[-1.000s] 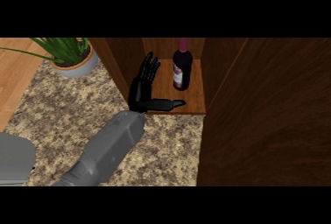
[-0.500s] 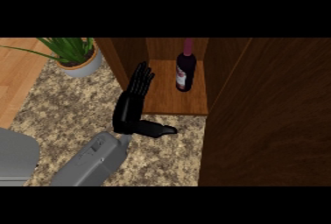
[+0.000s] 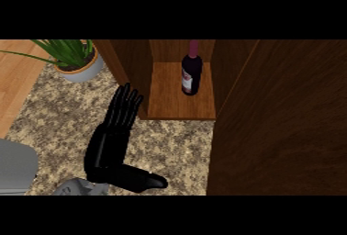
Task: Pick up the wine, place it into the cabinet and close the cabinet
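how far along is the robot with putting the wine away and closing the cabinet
Done: the wine bottle stands upright on the shelf inside the cabinet. In hand: nothing; the open hand lies over the counter outside. Left: swing the cabinet door shut.

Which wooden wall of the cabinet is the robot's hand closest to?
The left wall, beside the potted plant. The hand's straight fingertips nearly reach it; the back wall and the right wall lie beyond the wine bottle.

Wine (image 3: 192, 75) upright in cabinet (image 3: 180, 103), toward far right of shelf. Cabinet door (image 3: 281, 124) open at right. Potted plant (image 3: 73, 58) left of cabinet, on counter (image 3: 173, 147). Hand (image 3: 112, 137) near-left of shelf, apart from wine.
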Tool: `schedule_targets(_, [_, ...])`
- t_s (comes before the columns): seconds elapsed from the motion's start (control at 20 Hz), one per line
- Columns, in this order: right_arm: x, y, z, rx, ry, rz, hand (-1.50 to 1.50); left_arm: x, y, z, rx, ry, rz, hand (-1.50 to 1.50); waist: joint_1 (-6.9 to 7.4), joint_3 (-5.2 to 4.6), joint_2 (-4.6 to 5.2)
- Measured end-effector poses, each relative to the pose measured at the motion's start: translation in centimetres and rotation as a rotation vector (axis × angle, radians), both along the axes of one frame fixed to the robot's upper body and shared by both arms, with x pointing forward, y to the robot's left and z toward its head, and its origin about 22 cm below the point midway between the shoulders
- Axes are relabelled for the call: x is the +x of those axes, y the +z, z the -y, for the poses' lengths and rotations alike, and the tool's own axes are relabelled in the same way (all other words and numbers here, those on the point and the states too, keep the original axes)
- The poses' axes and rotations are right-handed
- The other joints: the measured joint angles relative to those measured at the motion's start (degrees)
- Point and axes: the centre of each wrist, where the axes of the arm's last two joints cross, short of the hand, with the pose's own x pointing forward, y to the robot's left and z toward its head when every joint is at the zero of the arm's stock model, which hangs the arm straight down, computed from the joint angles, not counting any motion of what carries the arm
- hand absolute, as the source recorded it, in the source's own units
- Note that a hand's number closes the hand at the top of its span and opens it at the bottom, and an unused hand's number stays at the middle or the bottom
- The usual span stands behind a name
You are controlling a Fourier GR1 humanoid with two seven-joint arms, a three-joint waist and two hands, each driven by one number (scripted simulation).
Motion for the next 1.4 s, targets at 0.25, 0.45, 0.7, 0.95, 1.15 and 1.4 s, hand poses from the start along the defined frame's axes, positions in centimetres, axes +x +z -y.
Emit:
schedule_targets(0.25, [-0.5,0.4,0.1,-0.130,0.106,-0.009,1.50,-2.3,1.4,-1.7,0.002,0.046,0.007,-1.50,-0.01,0.00,0.00])
schedule_targets(0.45, [-0.8,0.5,-0.1,-0.212,0.228,-0.034,1.50,-4.6,1.8,-4.1,0.018,0.099,0.007,-1.50,0.34,-0.02,-0.02])
schedule_targets(0.7, [-1.7,-0.1,-1.8,-0.222,0.346,-0.115,1.50,-6.3,2.7,-7.4,0.028,0.163,0.022,-1.50,0.23,-0.05,0.01])
schedule_targets(0.95, [-2.4,-0.3,-4.3,-0.165,0.454,-0.160,1.50,-8.6,2.9,-10.7,0.021,0.207,0.022,-1.50,0.43,-0.10,-0.05])
schedule_targets(1.15, [-2.9,0.2,-6.8,-0.133,0.513,-0.186,1.50,-9.8,3.6,-13.6,0.012,0.229,0.026,-1.50,0.42,-0.11,-0.09])
schedule_targets(1.4, [-3.8,1.7,-9.7,-0.163,0.500,-0.132,1.50,-11.1,4.2,-16.8,0.020,0.234,0.025,-1.50,0.58,-0.14,-0.17])
